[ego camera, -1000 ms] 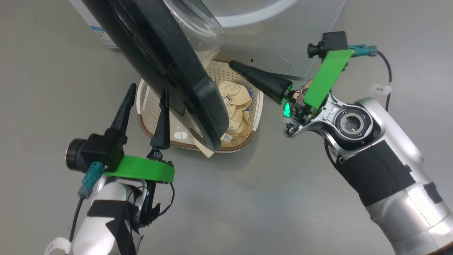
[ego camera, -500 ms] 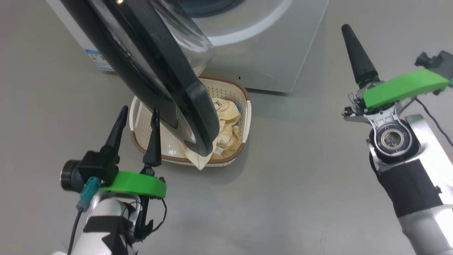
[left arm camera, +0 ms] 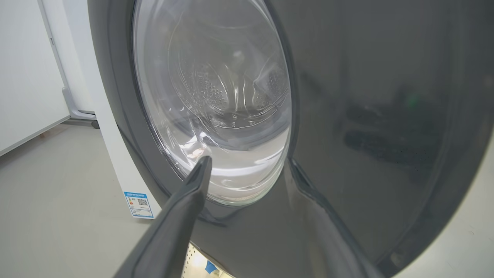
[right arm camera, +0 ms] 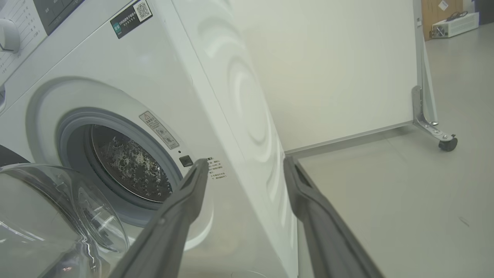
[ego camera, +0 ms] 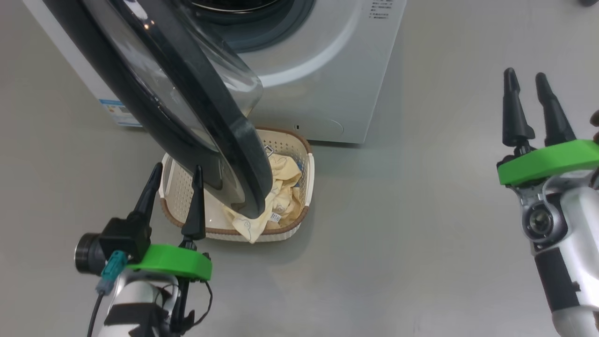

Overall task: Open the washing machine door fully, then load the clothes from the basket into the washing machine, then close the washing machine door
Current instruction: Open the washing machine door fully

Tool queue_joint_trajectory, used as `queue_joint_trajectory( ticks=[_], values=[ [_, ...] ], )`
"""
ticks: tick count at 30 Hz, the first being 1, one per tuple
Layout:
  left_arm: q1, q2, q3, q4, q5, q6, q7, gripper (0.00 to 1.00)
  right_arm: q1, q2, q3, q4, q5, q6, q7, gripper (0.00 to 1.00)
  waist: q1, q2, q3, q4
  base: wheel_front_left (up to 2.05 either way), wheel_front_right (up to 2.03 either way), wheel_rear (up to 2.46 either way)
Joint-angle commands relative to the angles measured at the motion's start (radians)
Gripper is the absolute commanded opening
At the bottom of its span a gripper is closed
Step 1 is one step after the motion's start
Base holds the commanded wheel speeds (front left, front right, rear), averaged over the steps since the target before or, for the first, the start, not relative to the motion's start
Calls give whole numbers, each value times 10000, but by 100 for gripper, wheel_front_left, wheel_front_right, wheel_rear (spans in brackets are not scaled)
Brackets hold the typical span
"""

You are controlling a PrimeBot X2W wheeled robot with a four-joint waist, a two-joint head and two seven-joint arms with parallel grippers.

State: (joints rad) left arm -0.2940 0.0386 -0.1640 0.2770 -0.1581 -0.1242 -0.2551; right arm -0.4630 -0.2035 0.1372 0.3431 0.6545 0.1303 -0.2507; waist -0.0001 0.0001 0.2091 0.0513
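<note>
Washing machine door swung out over basket holding clothes | head: left tool released at door face, right tool released, empty, well apart | left wrist: door glass close ahead | right wrist: drum exposed | step: likely door opening; next: swing door wider.

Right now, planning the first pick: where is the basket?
In the head view, the basket sits on the floor left of centre, before the washing machine, partly hidden under its open door.

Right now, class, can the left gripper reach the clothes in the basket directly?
Probably not: the washing machine door hangs over the basket, between the open left gripper and the clothes.
</note>
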Motion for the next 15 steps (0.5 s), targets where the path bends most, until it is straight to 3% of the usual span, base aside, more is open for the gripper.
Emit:
queue_joint_trajectory(
  ticks=[1,9,15],
  values=[
    [17,257,428,-275,112,-55,-67,100,239,171,-318,-577,-1083,4,-105,100,1,-1,-175,-106,0,0,0],
    [350,311,616,-223,109,-60,-67,100,1553,828,-1468,-1281,-3754,4,-108,100,1,-1,-660,-212,0,0,0],
    [629,332,694,-190,112,-62,-67,100,2594,1171,-1875,-1818,-4781,4,-109,100,1,-1,-991,-280,0,0,0]
  ],
)
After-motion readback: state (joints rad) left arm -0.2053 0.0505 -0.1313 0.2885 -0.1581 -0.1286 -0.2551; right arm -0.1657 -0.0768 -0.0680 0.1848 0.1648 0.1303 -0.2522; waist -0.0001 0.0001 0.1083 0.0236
